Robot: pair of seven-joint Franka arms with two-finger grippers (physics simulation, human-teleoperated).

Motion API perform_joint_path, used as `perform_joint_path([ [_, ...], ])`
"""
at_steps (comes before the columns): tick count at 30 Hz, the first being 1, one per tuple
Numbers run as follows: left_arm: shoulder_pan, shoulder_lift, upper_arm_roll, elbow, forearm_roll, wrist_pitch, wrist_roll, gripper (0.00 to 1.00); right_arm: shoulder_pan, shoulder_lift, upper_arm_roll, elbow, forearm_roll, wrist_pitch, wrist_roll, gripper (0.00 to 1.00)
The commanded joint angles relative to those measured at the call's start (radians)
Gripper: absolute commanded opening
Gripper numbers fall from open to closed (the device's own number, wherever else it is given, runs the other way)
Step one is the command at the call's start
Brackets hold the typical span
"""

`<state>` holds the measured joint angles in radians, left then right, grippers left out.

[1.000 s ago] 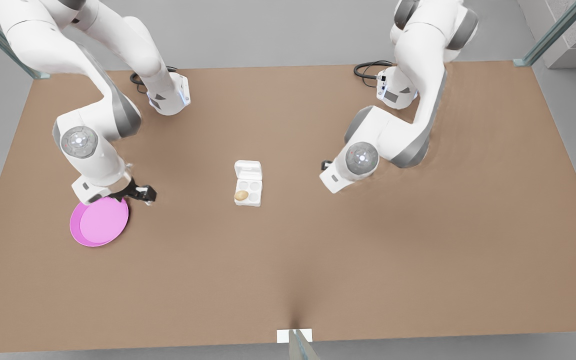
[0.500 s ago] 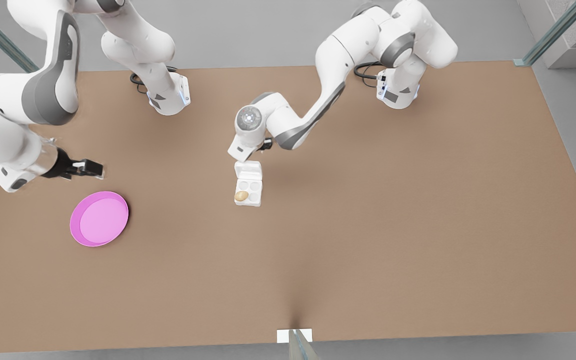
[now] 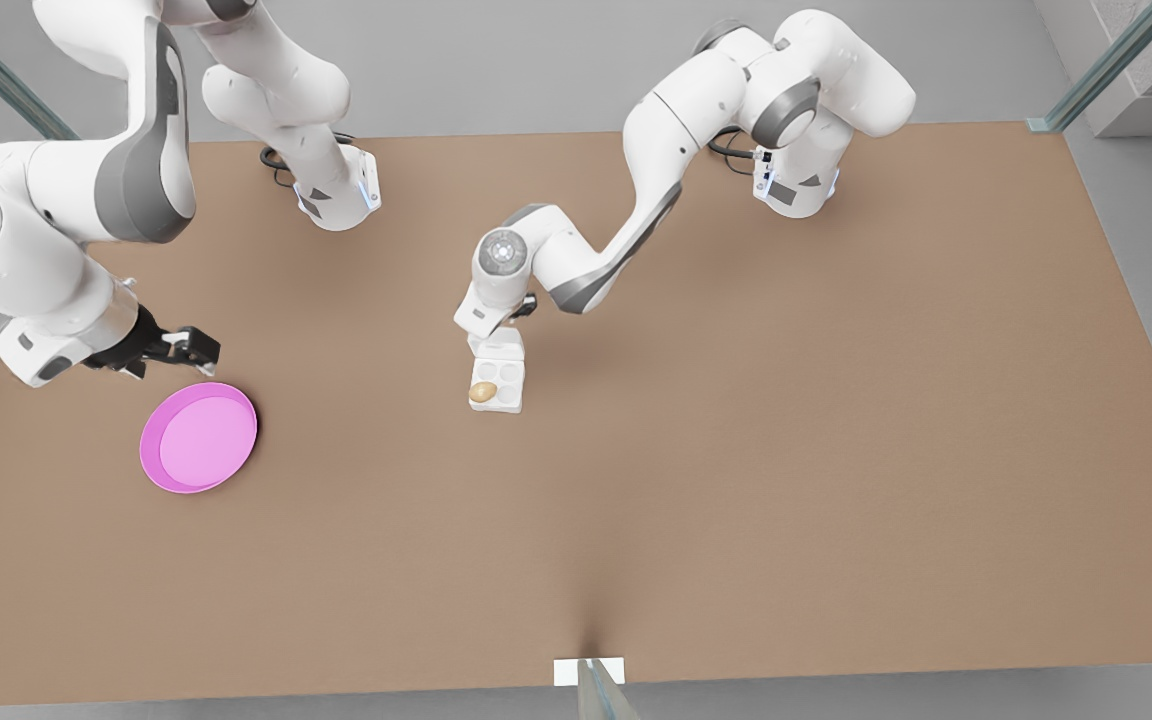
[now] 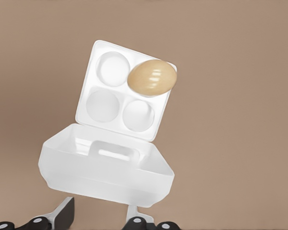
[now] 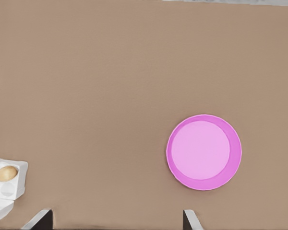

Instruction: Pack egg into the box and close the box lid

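The left gripper (image 4: pixel 98 221), fingers spread, sits just behind the half-raised lid (image 4: pixel 105 165). Beyond it the egg (image 4: pixel 152 78) rests in the box (image 4: pixel 122 91). A careless push might slide the box instead. The right gripper (image 3: pixel 198 347), spread, waits beside the plate (image 3: pixel 198 437).

You have a round pink plate (image 3: pixel 198 437) lying flat on the brown table (image 3: pixel 736 480), out toward nine o'clock from the table's middle. Its raised rim rings a paler pink centre. At six o'clock, a small white tab (image 3: pixel 589 671) sits on the table's near edge.
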<state>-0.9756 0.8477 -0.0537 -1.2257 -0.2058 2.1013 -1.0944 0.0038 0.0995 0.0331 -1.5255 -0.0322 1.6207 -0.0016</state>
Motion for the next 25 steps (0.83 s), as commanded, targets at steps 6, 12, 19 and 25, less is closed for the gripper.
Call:
perform_joint_path([
  [6, 0.0, 0.034, 0.0, 0.041, -0.003, 0.08, -0.001, 0.62, -0.047, 0.002, 0.002, 0.001, 0.0, 0.004, -0.001, 1.0],
  [12, 0.008, 0.108, 0.0, 0.129, -0.006, 0.191, 0.001, 0.62, -0.047, 0.003, 0.001, 0.001, 0.0, 0.007, 0.0, 1.0],
  [19, 0.669, -0.334, 0.113, 0.127, 0.174, -0.808, 0.766, 1.0, -0.047, 0.003, 0.002, 0.001, 0.0, 0.005, -0.002, 1.0],
  [25, 0.827, -0.484, 0.074, -0.011, 0.183, -0.747, 0.924, 1.0, -0.045, 0.003, 0.002, 0.001, 0.002, 0.008, -0.002, 1.0],
])
